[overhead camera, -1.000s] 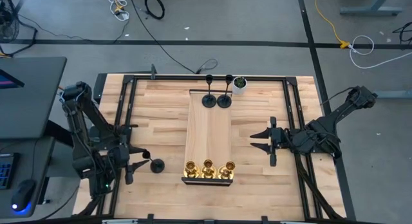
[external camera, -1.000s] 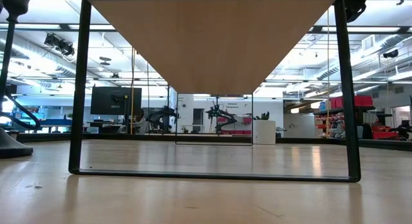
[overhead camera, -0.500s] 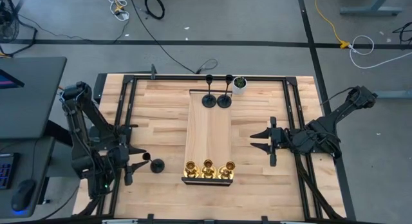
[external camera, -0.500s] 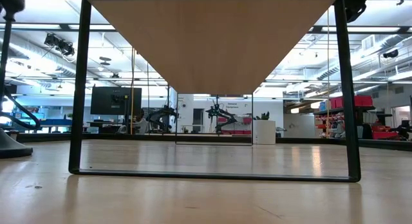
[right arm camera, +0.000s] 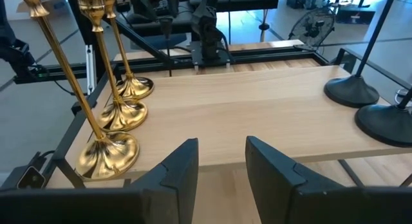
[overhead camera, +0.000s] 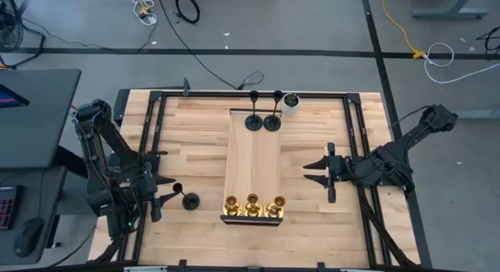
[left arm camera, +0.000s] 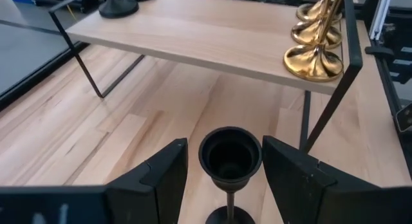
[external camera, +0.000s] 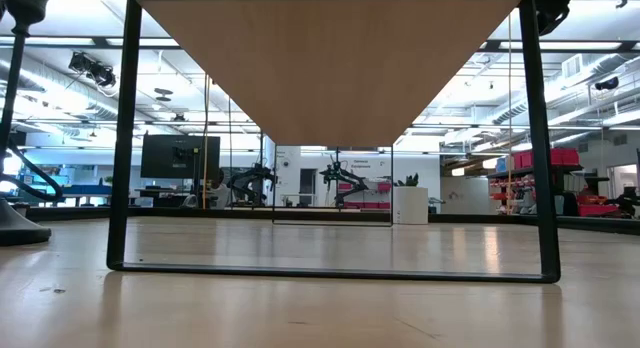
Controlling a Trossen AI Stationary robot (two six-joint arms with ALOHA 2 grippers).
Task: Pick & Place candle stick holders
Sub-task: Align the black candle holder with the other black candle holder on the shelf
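We have our left gripper (overhead camera: 162, 195) near the bench's left edge, toward the front, with its fingers spread around a black candle holder (left arm camera: 230, 161) that stands upright on the bench top. In the left wrist view the cup sits between the two pads, and we judge that neither pad touches it, so nothing is gripped.

The step in hand looks like picking up this holder. To do it well we should:
- keep the cup or stem centred between the fingers;
- close gently, since a narrow stem on a round base will tip if pushed from one side;
- lift straight up, high enough to clear the raised wooden shelf (overhead camera: 252, 166) at the bench's middle.

Two more black holders (overhead camera: 262, 121) stand at the shelf's back end, and three brass holders (overhead camera: 252, 205) at its front end. Our right gripper (overhead camera: 316, 172) waits open, beside the shelf's right side.
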